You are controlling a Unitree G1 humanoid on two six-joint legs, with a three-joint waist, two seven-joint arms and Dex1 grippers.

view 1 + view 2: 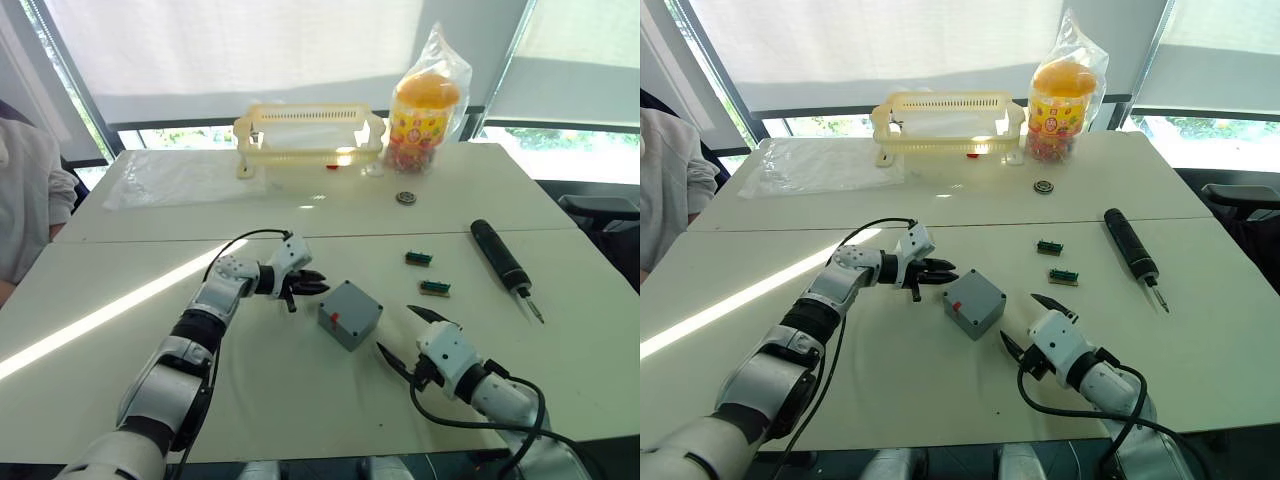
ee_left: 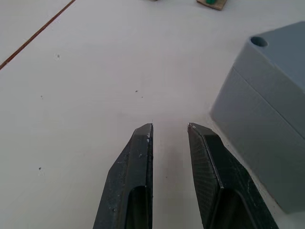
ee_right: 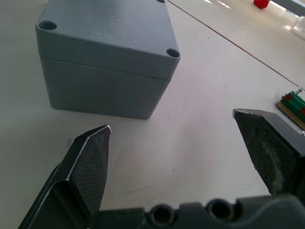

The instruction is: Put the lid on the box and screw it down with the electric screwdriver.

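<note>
Lid [image 3: 105,28] sits seated on the box [image 1: 349,314] mid-table, unscrewed. Left end effector [image 1: 308,285] beside it, fingers slightly apart; right end effector [image 1: 414,342] wide apart, empty. Risk: reaching for the electric screwdriver [image 1: 503,259], well off right, could bump the box and shift the lid off its holes.

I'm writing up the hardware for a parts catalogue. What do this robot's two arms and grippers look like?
Both arms are built of silver-grey and white shell segments with black joint bands. A loose black cable loops outside each forearm to the wrist. The left gripper and right gripper each sit on a white wrist block and have two black, tapered, pointed fingers whose inner pads carry a fine cross-hatched texture.
</note>
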